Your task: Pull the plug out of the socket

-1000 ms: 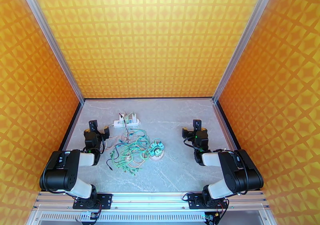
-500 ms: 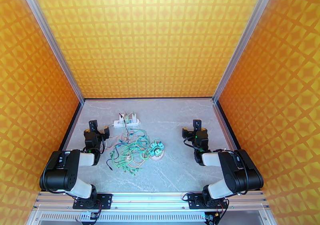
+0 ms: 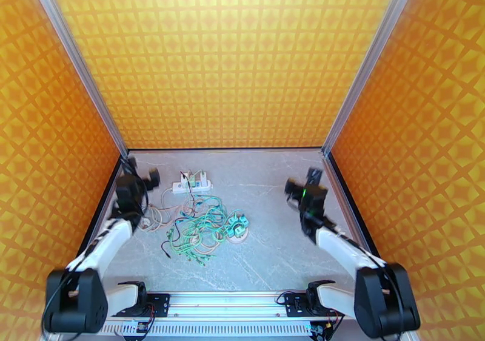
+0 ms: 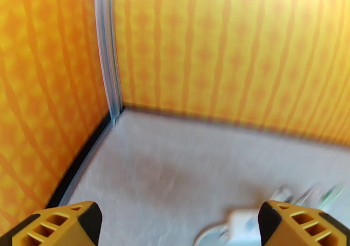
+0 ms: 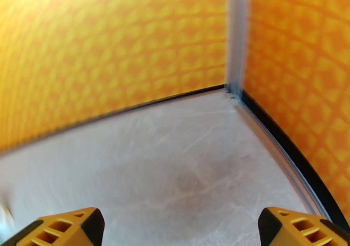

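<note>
Enclosure: 3 orange walls printed with a diamond grid, joined by aluminium corner posts. The table is a grey, marble-veined, matte slab.

Left gripper: jaws wide apart, nothing between them. In its wrist view the left gripper shows 2 yellow ribbed fingers with black tips at the bottom corners. The picture is smeared.

Right gripper: jaws likewise spread wide and empty. In its wrist view the right gripper has the same yellow lattice fingers, with bare table ahead of them.

Task thing: a white, oblong, hard plastic socket strip lies flat, near the left gripper on its right side, apart from it. It sits well apart from the right gripper, off to that gripper's left. The plug sits on top of the strip, seated; it is too small to make out its shape. In the left wrist view a white blur lies just inside the right-hand finger, probably the strip.

A loose tangle of thin green cables lies nearer the arm bases than the strip, right of the left gripper.

A round white socket base at the tangle's right edge holds a few teal blocky pieces.
</note>
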Robot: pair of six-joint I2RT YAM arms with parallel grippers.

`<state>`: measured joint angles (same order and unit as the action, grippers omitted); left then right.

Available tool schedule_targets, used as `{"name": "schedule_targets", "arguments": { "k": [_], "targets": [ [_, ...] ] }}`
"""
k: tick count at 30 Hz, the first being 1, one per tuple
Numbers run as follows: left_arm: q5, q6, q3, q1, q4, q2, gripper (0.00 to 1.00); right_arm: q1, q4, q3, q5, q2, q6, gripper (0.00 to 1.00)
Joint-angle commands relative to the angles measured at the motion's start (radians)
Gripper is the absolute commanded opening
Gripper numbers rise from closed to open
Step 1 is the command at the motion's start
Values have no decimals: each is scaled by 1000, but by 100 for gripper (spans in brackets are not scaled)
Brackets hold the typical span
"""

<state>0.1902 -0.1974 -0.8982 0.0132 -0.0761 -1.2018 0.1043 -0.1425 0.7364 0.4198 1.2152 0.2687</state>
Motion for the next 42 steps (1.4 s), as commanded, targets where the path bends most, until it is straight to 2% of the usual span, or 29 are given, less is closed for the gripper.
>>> {"name": "schedule_targets", "arguments": {
  "k": [1,7,13,18,22,28,33,37,42],
  "targets": [
    [-21,-153,-99,6,408,19,99,-2,383,79,-5,0,142,98],
    [-157,-194,-48,-2,426,136,99,-2,370,86,-334,-49,168,99],
    [-195,-223,19,-64,474,196,99,32,420,75,-486,-88,165,98],
    [-204,-244,70,-175,468,199,99,162,501,52,-453,-134,112,99],
    [-201,-267,76,-244,463,166,99,305,568,25,-398,-174,79,98],
    [-202,-270,58,-296,449,125,99,543,623,-31,-271,-200,76,99],
    [-201,-244,24,-333,468,71,99,716,638,-27,-176,-116,90,99],
    [-202,-239,11,-350,472,55,99,782,604,2,-159,-10,107,98],
    [-202,-223,-2,-373,492,60,99,791,566,41,-159,87,109,98]
  ]
}}
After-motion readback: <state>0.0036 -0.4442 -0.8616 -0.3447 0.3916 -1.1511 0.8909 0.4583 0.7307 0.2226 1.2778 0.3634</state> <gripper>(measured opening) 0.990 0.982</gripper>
